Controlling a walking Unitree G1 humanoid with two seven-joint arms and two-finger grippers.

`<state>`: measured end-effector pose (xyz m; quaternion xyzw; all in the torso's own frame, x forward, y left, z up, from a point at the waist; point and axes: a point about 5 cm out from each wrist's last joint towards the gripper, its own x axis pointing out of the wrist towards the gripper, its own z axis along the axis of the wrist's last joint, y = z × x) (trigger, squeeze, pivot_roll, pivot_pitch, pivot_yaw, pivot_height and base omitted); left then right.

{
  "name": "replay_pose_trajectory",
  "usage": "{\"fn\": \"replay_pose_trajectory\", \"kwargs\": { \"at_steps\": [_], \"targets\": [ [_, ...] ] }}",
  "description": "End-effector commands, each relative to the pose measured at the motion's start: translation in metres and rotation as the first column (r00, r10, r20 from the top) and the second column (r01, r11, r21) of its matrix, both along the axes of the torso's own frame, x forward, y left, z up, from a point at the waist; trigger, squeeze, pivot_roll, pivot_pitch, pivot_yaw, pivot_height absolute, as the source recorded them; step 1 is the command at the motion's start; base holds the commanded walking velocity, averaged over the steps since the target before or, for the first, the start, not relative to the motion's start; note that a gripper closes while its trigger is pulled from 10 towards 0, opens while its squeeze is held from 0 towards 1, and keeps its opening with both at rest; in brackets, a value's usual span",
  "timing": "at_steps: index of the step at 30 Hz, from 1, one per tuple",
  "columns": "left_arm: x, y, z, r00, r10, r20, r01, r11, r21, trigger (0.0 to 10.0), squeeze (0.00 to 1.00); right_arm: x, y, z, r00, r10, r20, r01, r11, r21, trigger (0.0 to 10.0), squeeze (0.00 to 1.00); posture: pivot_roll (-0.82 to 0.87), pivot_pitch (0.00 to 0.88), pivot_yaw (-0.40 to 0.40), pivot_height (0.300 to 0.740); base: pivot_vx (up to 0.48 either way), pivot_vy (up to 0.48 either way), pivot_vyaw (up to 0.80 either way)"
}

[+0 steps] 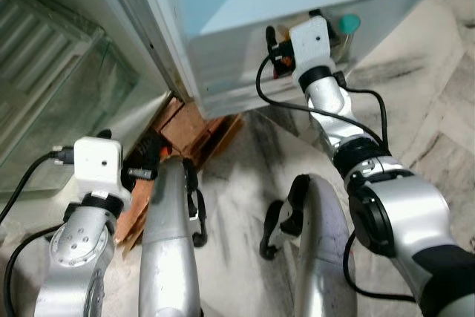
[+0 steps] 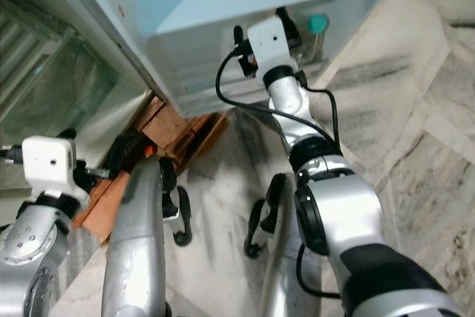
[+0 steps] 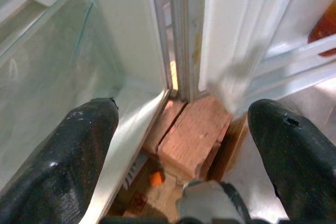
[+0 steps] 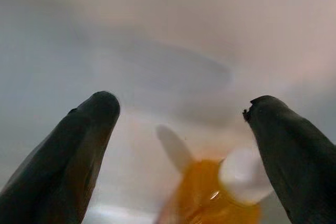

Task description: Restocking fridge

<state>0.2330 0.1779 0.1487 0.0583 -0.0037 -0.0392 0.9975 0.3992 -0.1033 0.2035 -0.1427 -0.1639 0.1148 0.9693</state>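
Observation:
The fridge door (image 1: 245, 5) stands open ahead of me, its low shelf facing me. My right arm reaches up to that shelf, and the black fingers show on both sides of the white wrist camera (image 1: 312, 38) in the eye views. In the right wrist view my right gripper (image 4: 181, 103) is open just above an orange bottle (image 4: 202, 195) with a white cap (image 4: 241, 174); I cannot tell if it touches. A teal-capped bottle (image 1: 347, 24) stands in the shelf beside the wrist. My left gripper (image 3: 184, 111) is open and empty, held low toward the fridge's base.
Reddish bricks (image 1: 197, 128) prop up the fridge's bottom corner. Glass shelves (image 1: 52, 87) of the fridge interior lie to my left. Marble floor (image 1: 430, 109) spreads to the right. My own silver legs (image 1: 171, 243) show below.

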Motion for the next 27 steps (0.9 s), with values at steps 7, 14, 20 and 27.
{"fn": "replay_pose_trajectory", "kwargs": {
  "at_steps": [7, 14, 20, 27],
  "targets": [
    [0.019, -0.011, -0.016, 0.998, -0.053, -0.018, 0.053, 0.998, -0.026, 10.0, 0.00, -0.011, -0.006, -0.033, 0.993, 0.048, -0.104, -0.038, 0.995, 0.093, 10.0, 1.00, 0.06, 0.188, 0.029, 0.583, 0.000, 0.000, 0.00],
    [0.035, -0.018, -0.026, 0.997, -0.081, -0.011, 0.081, 0.997, -0.013, 10.0, 0.00, -0.026, -0.003, -0.056, 0.973, 0.174, -0.152, -0.153, 0.978, 0.142, 10.0, 1.00, -0.02, 0.097, 0.069, 0.583, 0.000, 0.000, 0.00],
    [0.045, -0.009, -0.036, 0.998, -0.055, -0.025, 0.055, 0.998, -0.008, 10.0, 0.00, -0.057, -0.010, -0.091, 0.970, 0.147, -0.194, -0.105, 0.972, 0.211, 10.0, 0.00, -0.05, 0.029, 0.070, 0.583, 0.000, 0.000, 0.00],
    [0.045, -0.009, -0.041, 0.998, -0.057, 0.006, 0.057, 0.998, 0.005, 10.0, 0.00, -0.096, -0.053, -0.112, 0.968, -0.097, -0.233, 0.167, 0.938, 0.305, 10.0, 0.00, -0.07, 0.000, 0.059, 0.583, 0.000, 0.000, 0.00]
  ]
}}
